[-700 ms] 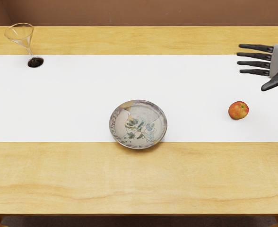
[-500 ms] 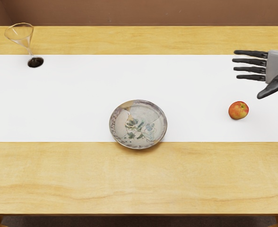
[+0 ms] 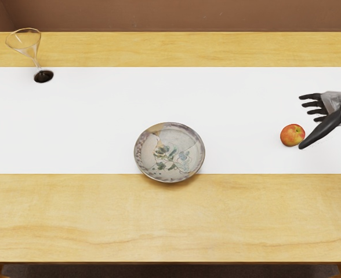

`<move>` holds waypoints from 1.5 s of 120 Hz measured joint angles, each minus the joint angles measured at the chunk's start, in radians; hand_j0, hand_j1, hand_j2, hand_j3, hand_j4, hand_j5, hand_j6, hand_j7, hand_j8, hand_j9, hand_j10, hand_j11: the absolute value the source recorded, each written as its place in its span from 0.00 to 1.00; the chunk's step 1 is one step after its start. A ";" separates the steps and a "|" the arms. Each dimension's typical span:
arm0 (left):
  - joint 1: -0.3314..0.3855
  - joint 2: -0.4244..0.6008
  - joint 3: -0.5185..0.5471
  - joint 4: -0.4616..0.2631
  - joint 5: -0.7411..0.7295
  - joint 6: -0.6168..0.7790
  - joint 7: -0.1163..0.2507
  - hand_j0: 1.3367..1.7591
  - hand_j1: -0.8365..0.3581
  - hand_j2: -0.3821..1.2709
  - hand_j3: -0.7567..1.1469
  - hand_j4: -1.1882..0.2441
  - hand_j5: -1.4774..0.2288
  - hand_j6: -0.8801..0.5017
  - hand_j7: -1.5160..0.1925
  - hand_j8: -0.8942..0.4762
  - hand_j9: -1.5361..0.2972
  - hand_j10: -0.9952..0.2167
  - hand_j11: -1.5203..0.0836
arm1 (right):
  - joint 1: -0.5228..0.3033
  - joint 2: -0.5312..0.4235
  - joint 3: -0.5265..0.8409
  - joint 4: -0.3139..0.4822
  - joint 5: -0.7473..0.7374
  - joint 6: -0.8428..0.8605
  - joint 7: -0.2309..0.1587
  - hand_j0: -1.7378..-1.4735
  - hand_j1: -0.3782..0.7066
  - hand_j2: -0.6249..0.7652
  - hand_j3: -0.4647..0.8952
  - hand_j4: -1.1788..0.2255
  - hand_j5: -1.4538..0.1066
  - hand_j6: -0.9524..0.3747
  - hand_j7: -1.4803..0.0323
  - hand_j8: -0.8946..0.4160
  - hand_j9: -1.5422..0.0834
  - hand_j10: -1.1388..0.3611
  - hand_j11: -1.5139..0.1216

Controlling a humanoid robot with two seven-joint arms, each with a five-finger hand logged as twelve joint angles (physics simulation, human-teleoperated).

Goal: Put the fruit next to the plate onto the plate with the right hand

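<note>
A red-and-yellow apple [image 3: 292, 135] lies on the white runner, well to the right of the plate. The plate [image 3: 169, 152] is a grey ceramic dish with a blue-green floral pattern, sitting at the runner's front edge near the middle. My right hand [image 3: 312, 119] comes in from the right edge, just right of and slightly behind the apple. Its dark fingers [image 3: 311, 105] are spread, and the thumb reaches down toward the apple's right side without holding it. The left arm does not show.
A clear cocktail glass [image 3: 29, 49] with a dark base stands at the far left back of the runner. The wooden table [image 3: 170, 220] extends in front of and behind the white runner [image 3: 130, 98].
My right hand has dropped toward the front and slid slightly right, coming down beside the apple. The apple and plate have not moved.
</note>
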 joint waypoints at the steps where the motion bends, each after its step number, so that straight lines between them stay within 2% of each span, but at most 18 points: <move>1: 0.000 0.000 0.000 0.000 0.000 0.000 0.000 0.76 0.99 0.23 0.40 0.83 0.87 0.64 0.89 0.65 0.84 0.82 0.95 | 0.001 0.009 0.000 -0.001 -0.012 -0.007 -0.004 0.30 0.12 0.44 0.34 0.78 0.86 0.65 0.91 0.62 0.88 0.70 0.86; 12: 0.000 0.000 0.000 0.000 0.000 0.000 0.000 0.76 0.99 0.23 0.40 0.83 0.87 0.64 0.89 0.65 0.84 0.82 0.95 | 0.007 0.078 -0.002 -0.017 -0.094 -0.057 -0.032 0.30 0.10 0.44 0.34 0.79 0.87 0.66 0.92 0.63 0.89 0.71 0.87; 29: 0.000 0.000 0.000 0.000 0.000 0.000 0.000 0.76 0.99 0.23 0.40 0.83 0.87 0.64 0.89 0.65 0.84 0.82 0.95 | 0.002 0.173 -0.035 -0.050 -0.177 -0.206 -0.047 0.30 0.10 0.44 0.34 0.79 0.88 0.66 0.92 0.63 0.90 0.71 0.87; 48: 0.000 0.000 0.000 0.000 0.000 0.000 0.000 0.76 0.99 0.23 0.40 0.83 0.87 0.64 0.89 0.65 0.84 0.82 0.95 | -0.025 0.216 -0.078 -0.071 -0.209 -0.288 -0.051 0.30 0.10 0.44 0.34 0.79 0.88 0.67 0.92 0.63 0.90 0.71 0.87; 84: 0.000 0.000 0.000 0.000 0.000 0.000 0.000 0.76 0.99 0.23 0.40 0.83 0.87 0.64 0.89 0.65 0.84 0.82 0.95 | -0.066 0.267 -0.109 -0.089 -0.231 -0.477 -0.052 0.30 0.16 0.43 0.34 0.75 0.83 0.62 0.88 0.59 0.85 0.68 0.83; 114: 0.000 0.000 0.000 0.000 0.000 0.000 0.000 0.76 0.99 0.23 0.40 0.83 0.87 0.64 0.89 0.65 0.84 0.82 0.95 | -0.085 0.289 -0.112 -0.093 -0.233 -0.499 -0.052 0.30 0.33 0.41 0.34 0.64 0.70 0.51 0.74 0.47 0.73 0.58 0.71; 123: 0.000 0.000 0.000 0.000 0.000 0.000 0.000 0.76 0.99 0.23 0.40 0.83 0.87 0.64 0.89 0.65 0.84 0.82 0.95 | -0.087 0.292 -0.112 -0.093 -0.232 -0.500 -0.052 0.30 0.40 0.40 0.34 0.60 0.65 0.46 0.69 0.42 0.68 0.53 0.66; 139: 0.000 0.000 0.000 0.000 0.000 0.000 0.000 0.76 0.99 0.23 0.40 0.83 0.87 0.64 0.89 0.65 0.84 0.82 0.95 | -0.093 0.295 -0.111 -0.092 -0.233 -0.501 -0.052 0.30 0.53 0.39 0.34 0.51 0.56 0.37 0.59 0.40 0.58 0.45 0.56; 144: 0.000 0.000 0.000 0.000 0.000 0.000 0.000 0.76 0.99 0.23 0.40 0.83 0.87 0.64 0.89 0.65 0.84 0.82 0.95 | -0.095 0.296 -0.111 -0.091 -0.233 -0.501 -0.052 0.30 0.55 0.42 0.34 0.48 0.53 0.34 0.56 0.40 0.56 0.45 0.53; 155: 0.000 0.000 0.000 0.000 0.000 0.000 0.000 0.76 0.99 0.23 0.40 0.83 0.87 0.64 0.89 0.65 0.84 0.82 0.95 | -0.098 0.300 -0.110 -0.088 -0.239 -0.502 -0.052 0.31 0.61 0.50 0.34 0.42 0.49 0.37 0.50 0.42 0.51 0.47 0.48; 170: 0.000 0.000 0.000 0.000 0.000 0.000 0.000 0.76 0.99 0.23 0.40 0.83 0.87 0.64 0.89 0.65 0.84 0.82 0.95 | -0.101 0.306 -0.108 -0.087 -0.241 -0.502 -0.053 0.32 0.61 0.53 0.34 0.37 0.45 0.37 0.45 0.43 0.47 0.48 0.44; 180: 0.000 0.000 0.000 0.000 0.000 0.000 0.000 0.76 0.99 0.23 0.40 0.83 0.87 0.64 0.89 0.65 0.84 0.82 0.95 | -0.101 0.306 -0.095 -0.084 -0.230 -0.501 -0.053 0.32 0.60 0.60 0.34 0.37 0.42 0.34 0.43 0.42 0.44 0.45 0.41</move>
